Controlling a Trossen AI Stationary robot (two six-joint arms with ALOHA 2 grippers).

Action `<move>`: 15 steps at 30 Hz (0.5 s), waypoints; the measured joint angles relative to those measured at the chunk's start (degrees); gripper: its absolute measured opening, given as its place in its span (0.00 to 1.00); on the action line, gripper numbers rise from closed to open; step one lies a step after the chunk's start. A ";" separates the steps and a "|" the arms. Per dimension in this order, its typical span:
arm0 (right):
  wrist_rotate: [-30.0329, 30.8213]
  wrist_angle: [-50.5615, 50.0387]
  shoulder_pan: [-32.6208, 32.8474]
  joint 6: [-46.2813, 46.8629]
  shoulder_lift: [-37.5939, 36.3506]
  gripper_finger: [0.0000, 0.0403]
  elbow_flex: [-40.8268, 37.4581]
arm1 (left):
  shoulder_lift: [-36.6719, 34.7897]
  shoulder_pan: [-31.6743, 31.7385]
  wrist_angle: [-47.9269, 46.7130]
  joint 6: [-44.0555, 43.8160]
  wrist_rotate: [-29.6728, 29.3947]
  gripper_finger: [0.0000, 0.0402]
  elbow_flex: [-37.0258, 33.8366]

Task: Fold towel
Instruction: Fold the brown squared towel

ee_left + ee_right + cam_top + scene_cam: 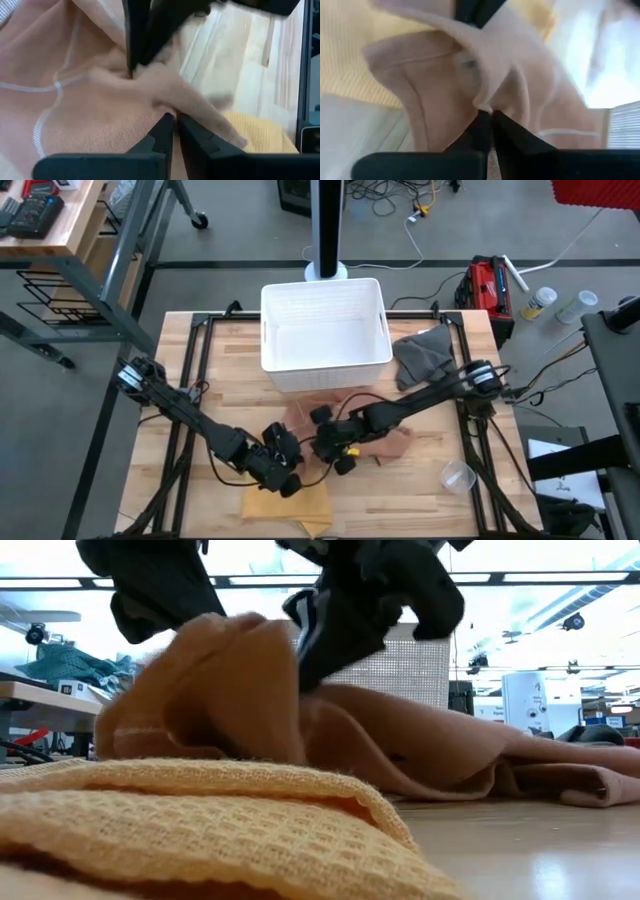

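1. We see the peach towel (pixel 345 430) lying crumpled on the wooden counter (pixel 420 500), just in front of the white basket (pixel 325 335), which we take as our landmark.
2. The left tool (pixel 283 460) sits in front of the basket toward its left corner; in the left wrist view its fingers (pixel 165 132) are pressed together on a fold of the peach towel.
3. The right tool (pixel 330 442) sits in front of the basket's middle, close beside the left tool; in the right wrist view its fingers (pixel 482 125) are likewise clamped on a pinch of the same cloth.
4. In the low view the gathered fabric stands up in a hump between both tools.
5. A yellow waffle towel (pixel 285 505) lies farther in front of the basket, at the counter's near edge.
6. A grey cloth (pixel 422 355) lies just right of the basket.
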 joint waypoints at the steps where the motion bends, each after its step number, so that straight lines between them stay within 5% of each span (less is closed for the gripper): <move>1: 0.56 -0.02 0.00 0.22 -0.69 0.03 0.00 | -0.02 0.00 -0.17 0.01 0.06 0.08 0.00; 15: 7.99 -4.79 -0.69 3.39 -9.38 0.00 -0.11 | -0.09 -0.40 -1.12 -0.78 0.83 0.25 0.00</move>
